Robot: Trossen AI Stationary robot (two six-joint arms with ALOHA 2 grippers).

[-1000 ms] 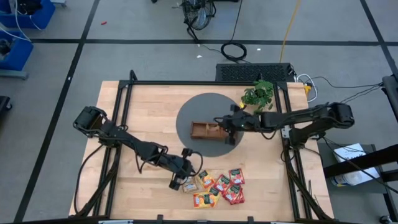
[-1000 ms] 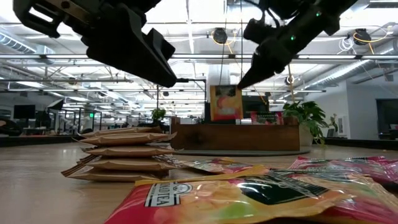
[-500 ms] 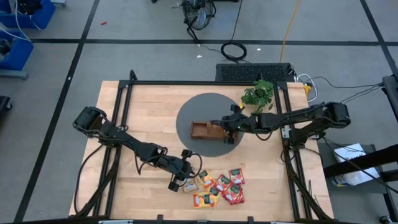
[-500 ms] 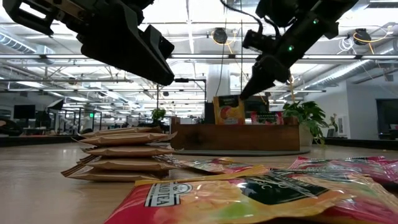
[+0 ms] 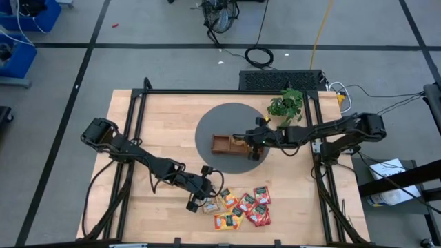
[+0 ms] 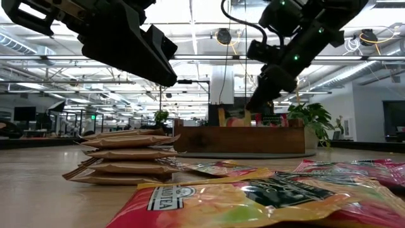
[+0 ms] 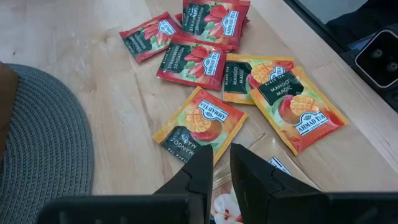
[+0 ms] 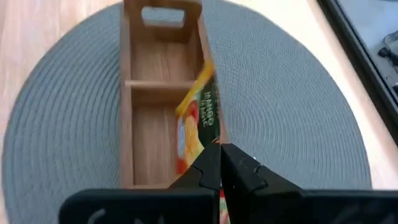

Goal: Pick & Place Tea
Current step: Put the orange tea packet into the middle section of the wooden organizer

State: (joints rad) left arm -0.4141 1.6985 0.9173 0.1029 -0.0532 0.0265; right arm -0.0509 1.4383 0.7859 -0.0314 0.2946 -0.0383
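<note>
A brown wooden tray [image 5: 222, 145] stands on a round grey mat [image 5: 227, 117]. My right gripper [image 8: 219, 157] is over the tray's right end, shut on an orange-yellow tea sachet [image 8: 198, 112] that reaches down inside the tray. Several red and orange-yellow tea sachets [image 5: 244, 207] lie flat on the table near its front edge. Beside them is a small stack of beige sachets [image 6: 126, 155]. My left gripper [image 7: 222, 155] hovers above these with a narrow gap between its fingers and nothing in it. My right gripper pinches the sachet's near upper edge [image 8: 208, 144] between its two fingers. The fingers slant down from the table's right side. The sachet stands on edge and tilted inside the tray, along the tray's long wall [image 8: 214, 93]. Only its top [image 6: 235, 120] shows above the wall.
A green potted plant [image 5: 286, 105] stands at the mat's far right, close behind my right arm. Black frame rails [image 5: 207, 91] run along the table's edges. Bare wood lies at the table's far left [image 5: 158, 117].
My right gripper has gone down and a little toward the table's left, staying shut on the sachet. The sachet, held above the tray's wall a second ago, has sunk into the tray until only its top shows.
</note>
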